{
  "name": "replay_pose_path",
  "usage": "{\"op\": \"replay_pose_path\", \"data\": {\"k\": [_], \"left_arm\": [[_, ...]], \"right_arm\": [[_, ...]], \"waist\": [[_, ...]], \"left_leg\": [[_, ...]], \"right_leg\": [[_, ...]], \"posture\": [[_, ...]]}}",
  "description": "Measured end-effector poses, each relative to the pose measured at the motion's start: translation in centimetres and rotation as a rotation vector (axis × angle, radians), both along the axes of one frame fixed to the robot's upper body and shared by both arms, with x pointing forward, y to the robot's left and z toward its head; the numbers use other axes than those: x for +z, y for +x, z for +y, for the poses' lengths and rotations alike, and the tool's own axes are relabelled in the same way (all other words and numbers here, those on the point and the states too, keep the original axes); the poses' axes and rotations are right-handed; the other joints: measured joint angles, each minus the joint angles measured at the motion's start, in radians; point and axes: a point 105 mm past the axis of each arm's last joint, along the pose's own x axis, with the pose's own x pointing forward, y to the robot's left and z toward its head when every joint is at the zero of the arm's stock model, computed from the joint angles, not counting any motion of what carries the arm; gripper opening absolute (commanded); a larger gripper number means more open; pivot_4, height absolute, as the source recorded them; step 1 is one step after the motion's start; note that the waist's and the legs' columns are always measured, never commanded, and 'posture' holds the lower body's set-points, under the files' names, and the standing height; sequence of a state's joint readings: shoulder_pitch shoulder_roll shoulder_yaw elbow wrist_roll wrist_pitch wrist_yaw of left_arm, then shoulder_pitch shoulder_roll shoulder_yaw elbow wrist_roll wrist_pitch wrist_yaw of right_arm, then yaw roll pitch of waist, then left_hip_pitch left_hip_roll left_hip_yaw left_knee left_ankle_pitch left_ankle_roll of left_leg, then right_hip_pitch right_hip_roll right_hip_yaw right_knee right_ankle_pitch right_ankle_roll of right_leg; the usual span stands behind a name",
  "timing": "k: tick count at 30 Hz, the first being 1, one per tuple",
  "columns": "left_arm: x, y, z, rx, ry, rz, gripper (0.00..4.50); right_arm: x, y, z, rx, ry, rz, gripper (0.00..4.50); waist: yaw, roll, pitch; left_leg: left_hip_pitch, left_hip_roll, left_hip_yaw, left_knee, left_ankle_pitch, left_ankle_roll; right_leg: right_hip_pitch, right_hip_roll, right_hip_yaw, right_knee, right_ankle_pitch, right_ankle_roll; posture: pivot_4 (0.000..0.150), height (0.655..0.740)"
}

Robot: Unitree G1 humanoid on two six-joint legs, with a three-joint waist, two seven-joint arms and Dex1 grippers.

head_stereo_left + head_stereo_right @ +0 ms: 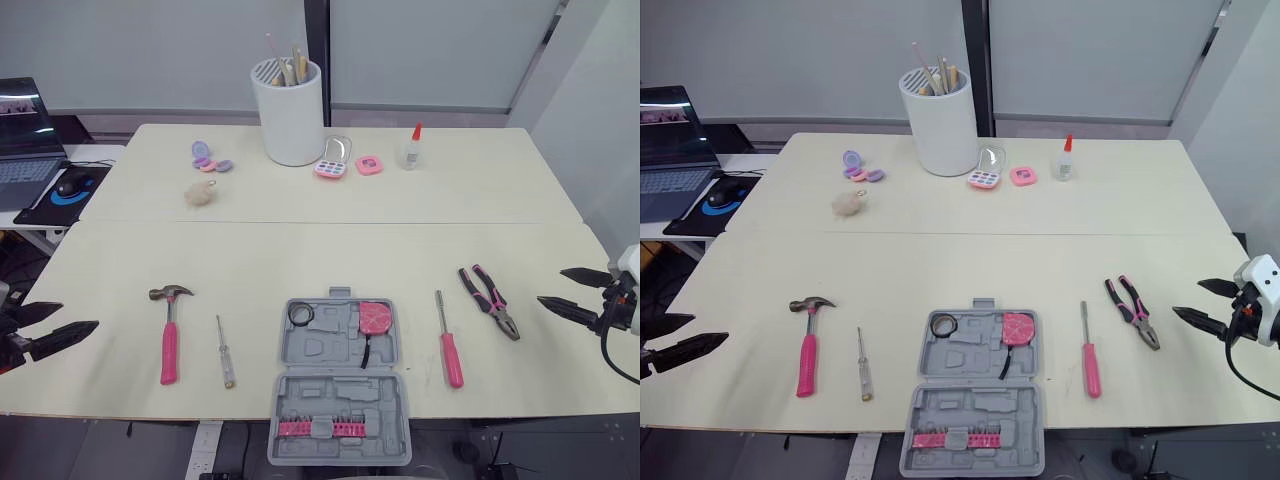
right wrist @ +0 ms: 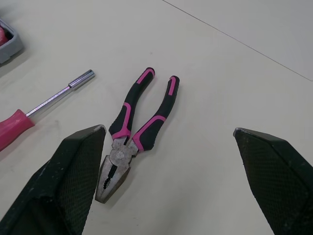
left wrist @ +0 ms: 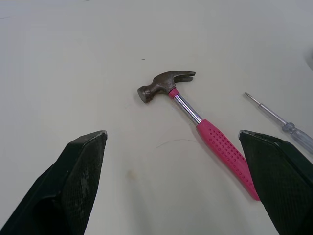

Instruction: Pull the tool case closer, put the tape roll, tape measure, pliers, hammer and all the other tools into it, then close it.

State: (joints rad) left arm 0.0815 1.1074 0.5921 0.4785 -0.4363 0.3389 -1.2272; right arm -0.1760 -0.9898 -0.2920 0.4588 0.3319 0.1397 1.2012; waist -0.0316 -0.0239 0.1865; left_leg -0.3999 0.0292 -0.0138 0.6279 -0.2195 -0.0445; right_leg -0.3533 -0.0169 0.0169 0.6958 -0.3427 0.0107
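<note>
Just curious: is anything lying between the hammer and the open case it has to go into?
Yes: a small screwdriver lies between the hammer and the tool case, touching neither.

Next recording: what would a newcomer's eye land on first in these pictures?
The grey tool case lies open at the near edge of the table, a pink tape measure and a black tape roll already in its far half. Pink-handled tools flank it: hammer on the robot's left, pliers on its right, with the left gripper and right gripper open at the table's sides.
</note>
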Motion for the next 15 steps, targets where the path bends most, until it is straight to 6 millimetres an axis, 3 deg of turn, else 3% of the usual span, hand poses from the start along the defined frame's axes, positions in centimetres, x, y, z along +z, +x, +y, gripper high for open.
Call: {"op": "replay_pose_path", "data": {"k": [11,15], "left_arm": [[-0.6,0.6,-0.5,0.007,-0.021,0.012,4.5],[0.8,2.5,-2.7,-0.047,-0.027,-0.078,4.5]], "right_arm": [[-0.5,0.4,-0.5,-0.036,-0.037,-0.027,4.45],[-1.2,-0.3,-0.9,-0.076,-0.046,-0.041,4.45]], "waist": [[-0.001,0.0,0.0],[0.007,0.0,0.0]], "left_leg": [[0.0,0.0,0.0,0.0,0.0,0.0],[0.0,0.0,-0.001,0.001,0.0,0.0]], "right_leg": [[0.0,0.0,0.0,0.0,0.0,0.0],[0.001,0.0,-0.001,0.0,0.0,0.0]], "posture": [[0.15,0.74],[0.15,0.74]]}}
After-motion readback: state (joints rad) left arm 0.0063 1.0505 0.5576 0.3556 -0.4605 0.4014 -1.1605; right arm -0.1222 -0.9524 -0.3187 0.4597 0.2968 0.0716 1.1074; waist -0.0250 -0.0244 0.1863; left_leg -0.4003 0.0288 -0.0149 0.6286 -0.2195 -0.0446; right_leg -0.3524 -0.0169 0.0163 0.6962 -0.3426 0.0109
